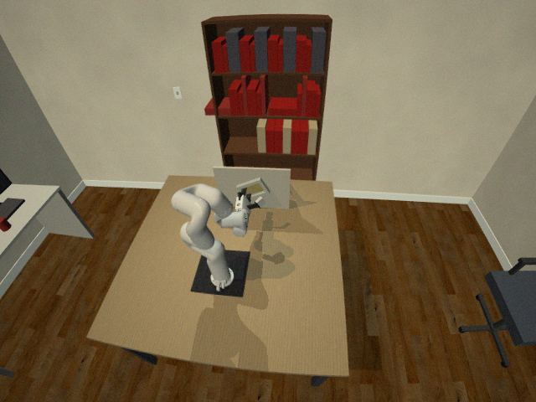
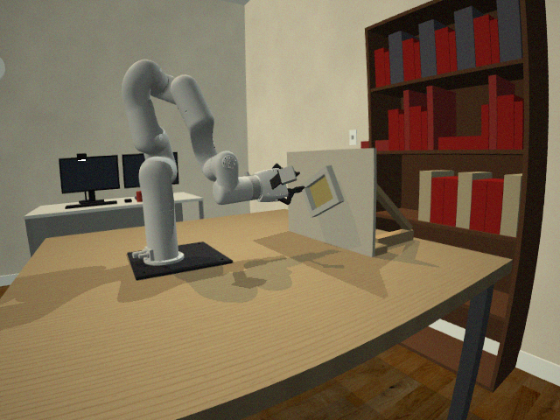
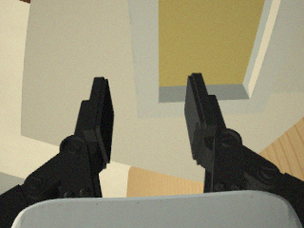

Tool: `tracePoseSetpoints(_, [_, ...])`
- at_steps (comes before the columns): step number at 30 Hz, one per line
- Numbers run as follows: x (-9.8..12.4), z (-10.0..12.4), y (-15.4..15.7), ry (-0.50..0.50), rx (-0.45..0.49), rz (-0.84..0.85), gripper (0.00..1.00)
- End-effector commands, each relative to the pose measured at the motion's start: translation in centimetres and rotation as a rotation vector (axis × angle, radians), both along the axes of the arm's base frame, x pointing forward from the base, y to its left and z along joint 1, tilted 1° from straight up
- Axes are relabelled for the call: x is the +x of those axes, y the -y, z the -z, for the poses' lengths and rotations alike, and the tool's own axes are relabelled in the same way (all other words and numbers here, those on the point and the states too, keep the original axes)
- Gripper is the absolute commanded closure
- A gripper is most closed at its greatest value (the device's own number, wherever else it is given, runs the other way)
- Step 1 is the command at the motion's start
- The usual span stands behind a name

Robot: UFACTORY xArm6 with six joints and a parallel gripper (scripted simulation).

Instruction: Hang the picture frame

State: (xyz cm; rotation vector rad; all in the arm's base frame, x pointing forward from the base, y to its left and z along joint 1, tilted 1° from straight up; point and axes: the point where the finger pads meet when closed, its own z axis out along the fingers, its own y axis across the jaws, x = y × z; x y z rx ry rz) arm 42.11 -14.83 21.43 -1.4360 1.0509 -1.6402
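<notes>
The picture frame (image 1: 258,186), grey-rimmed with a yellow middle, hangs tilted on the upright grey wall panel (image 1: 279,187) at the table's far edge. It also shows in the exterior view (image 2: 323,191) and in the wrist view (image 3: 203,32). The screw is hidden behind the frame. My gripper (image 2: 296,188) points at the panel, close to the frame's upper-left corner. In the wrist view the fingers stand half apart. The frame's upper-left corner lies between and beyond them, and the right finger overlaps its left edge. I see nothing gripped.
A wooden brace (image 2: 395,219) props the panel (image 2: 348,221) from behind. A bookshelf (image 1: 265,93) stands behind the table. The arm's black base plate (image 1: 221,272) sits mid-table. A desk with monitors (image 2: 90,180) is at the left and a chair (image 1: 511,302) at the right.
</notes>
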Motion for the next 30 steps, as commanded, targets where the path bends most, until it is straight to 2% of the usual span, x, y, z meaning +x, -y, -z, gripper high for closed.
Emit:
tracePoseSetpoints(1, [0.06, -0.13, 0.03, 0.003, -0.001, 0.000, 0.50])
tracePoseSetpoints(30, [0.32, -0.24, 0.09, 0.003, -0.001, 0.000, 0.50])
